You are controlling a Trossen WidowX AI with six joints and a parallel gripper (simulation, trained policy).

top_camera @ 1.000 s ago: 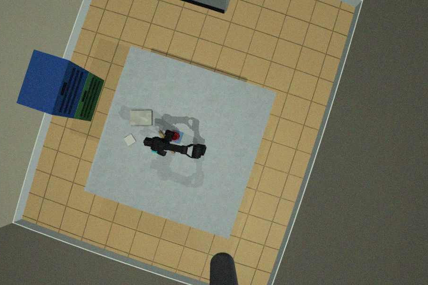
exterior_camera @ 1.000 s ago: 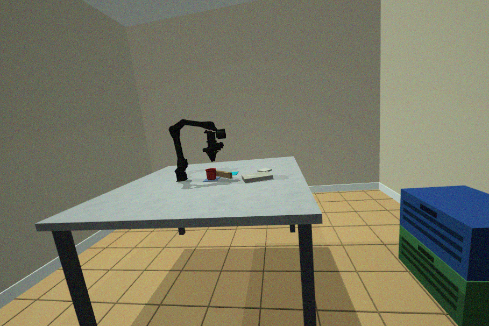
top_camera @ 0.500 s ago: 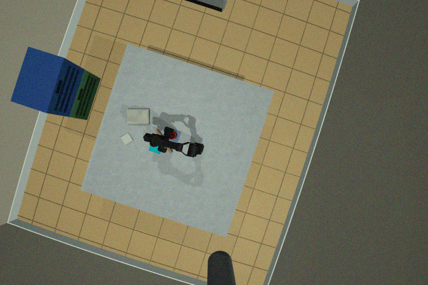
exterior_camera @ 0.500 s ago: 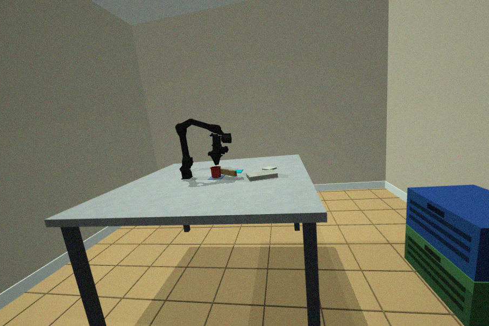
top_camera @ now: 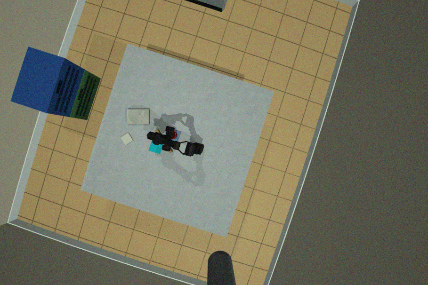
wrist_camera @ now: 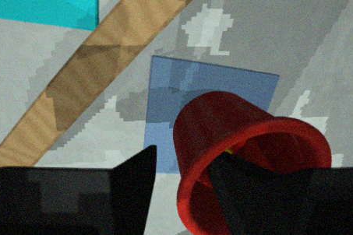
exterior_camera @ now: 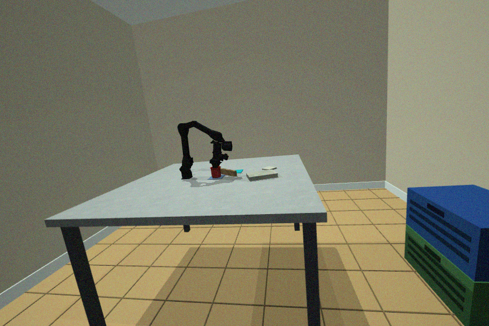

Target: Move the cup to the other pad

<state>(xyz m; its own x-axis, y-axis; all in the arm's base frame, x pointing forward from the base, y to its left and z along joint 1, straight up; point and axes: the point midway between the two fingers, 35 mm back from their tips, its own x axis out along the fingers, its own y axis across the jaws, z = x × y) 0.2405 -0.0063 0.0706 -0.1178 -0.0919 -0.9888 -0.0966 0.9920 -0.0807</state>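
The red cup [top_camera: 174, 135] [exterior_camera: 215, 172] [wrist_camera: 214, 117] stands upright on the blue pad [top_camera: 179, 133] [wrist_camera: 164, 97]. A sliver of yellow shows inside it in the wrist view; the other marbles are hidden. The cyan pad [top_camera: 155, 148] [exterior_camera: 239, 171] [wrist_camera: 39, 13] has nothing on it that I can see. My gripper [exterior_camera: 215, 165] [wrist_camera: 181, 152] is partly open and low at the cup. In the wrist view the right finger overlaps the cup's mouth, and the left finger is outside, left of the cup. Nothing is gripped. Whether a finger touches the rim is not clear.
A wooden bar [top_camera: 157, 130] [exterior_camera: 228, 172] [wrist_camera: 86, 78] lies between the two pads, close to the cup. A pale flat box [top_camera: 137, 116] [exterior_camera: 262, 176] and a small pale tile [top_camera: 126, 138] [exterior_camera: 269, 168] lie farther out from the arm's base on the table.
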